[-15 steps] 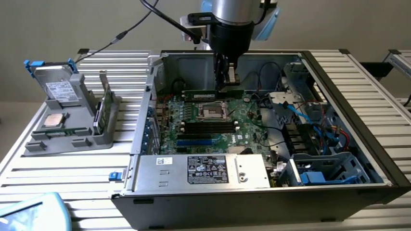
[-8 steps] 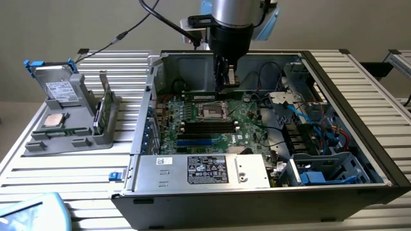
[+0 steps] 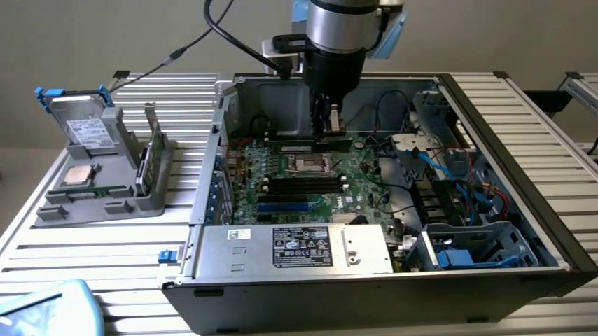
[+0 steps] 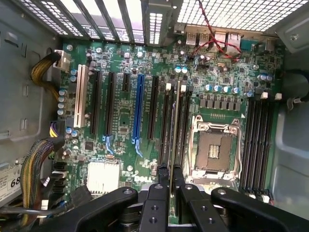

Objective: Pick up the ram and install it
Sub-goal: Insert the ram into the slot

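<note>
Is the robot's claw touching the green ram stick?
Touching. In the wrist view the gripper pinches the ram between its fingers, one pressed on each side, over the motherboard.

Ram (image 3: 297,148) (image 4: 174,130): thin green stick, held on edge, parallel to and over black motherboard slots (image 4: 164,125), beside processor socket (image 4: 215,150).

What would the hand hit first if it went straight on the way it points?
The ram it grips leads the hand, so the ram's edge would likely meet the black slots beside the socket first; which slot exactly, I cannot tell.
</note>
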